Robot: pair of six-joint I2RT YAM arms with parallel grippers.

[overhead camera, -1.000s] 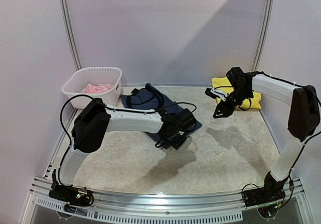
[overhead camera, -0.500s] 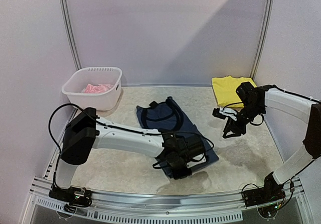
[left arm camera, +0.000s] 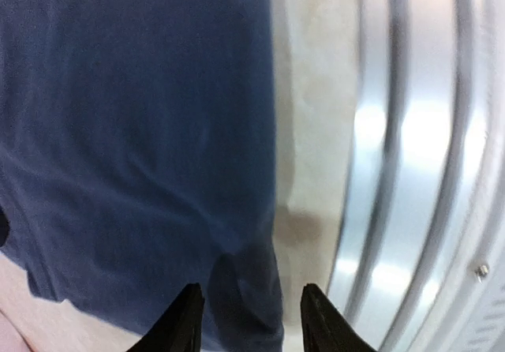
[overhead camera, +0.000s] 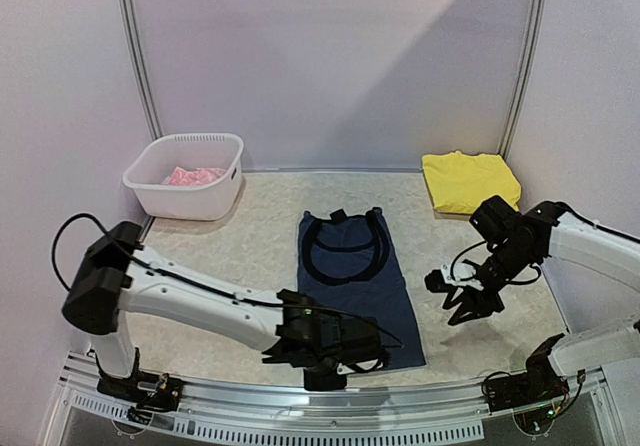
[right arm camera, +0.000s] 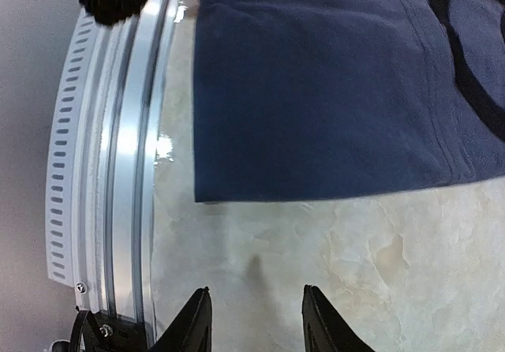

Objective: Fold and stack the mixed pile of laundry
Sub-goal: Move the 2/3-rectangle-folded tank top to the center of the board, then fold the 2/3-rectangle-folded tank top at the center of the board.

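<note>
marbled table point(overhead camera: 250, 266): navy tank top point(overhead camera: 350, 276) spread flat, unfolded; yellow garment point(overhead camera: 470, 181) folded far right, pink garment point(overhead camera: 195, 176) waiting in the basket point(overhead camera: 185, 201). left gripper point(left arm camera: 248, 320) and right gripper point(right arm camera: 256, 320) both gape empty.

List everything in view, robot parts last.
tank top: 1, navy, spread flat mid-table, hem at the near edge
yellow garment: 1, yellow, folded, far right corner
pink garment: 1, pink, inside the basket
basket: 1, white, far left corner
table: 1, beige mottled, under everything
rail: 1, silver, along the near edge
arms: 2, white and black, left arm reaching along the near edge, right arm at the right
left gripper: 1, black, open over the tank top's hem
right gripper: 1, black, open over bare table beside the tank top
</note>
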